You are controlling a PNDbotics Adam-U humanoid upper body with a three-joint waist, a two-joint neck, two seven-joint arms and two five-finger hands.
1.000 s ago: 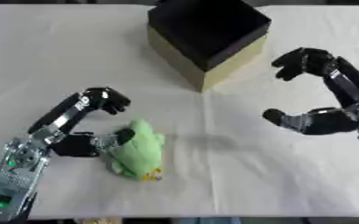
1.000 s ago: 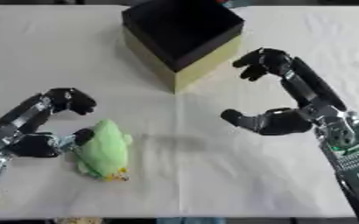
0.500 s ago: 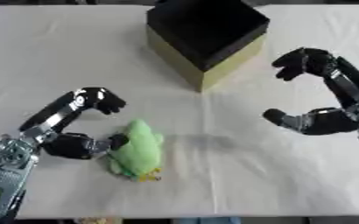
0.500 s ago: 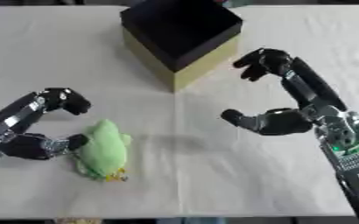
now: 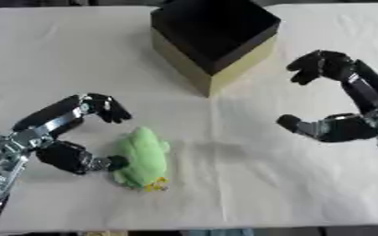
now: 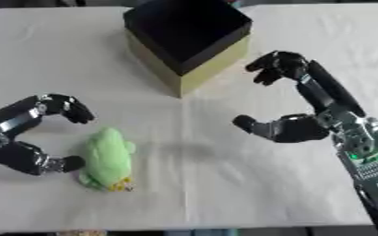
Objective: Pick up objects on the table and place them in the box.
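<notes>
**Left hand lines up on the green toy, grasp not yet made**

Everything is measured off the box (image 5: pixel 212 39), the black-lined, yellow-sided cube at the far middle of the white table (image 5: pixel 224 184). The one thing left to pick, a soft green toy (image 5: pixel 142 157) with a bit of yellow at its near end, lies flat on the cloth well short of the box and off to its left. The left hand (image 5: pixel 59 138) is right beside it: fingers arched over the toy's far end, thumb low and touching or nearly touching its left flank, nothing closed around it. This looks like the reach-and-grasp step. The right hand (image 6: pixel 297 124) hovers to the box's right and nearer the robot, fingers curved but wide apart from the thumb, holding nothing. The next move calls for the left hand to close around the toy's body, lift it clear of the cloth, carry it up and rightward to the box's open top and let go.
</notes>
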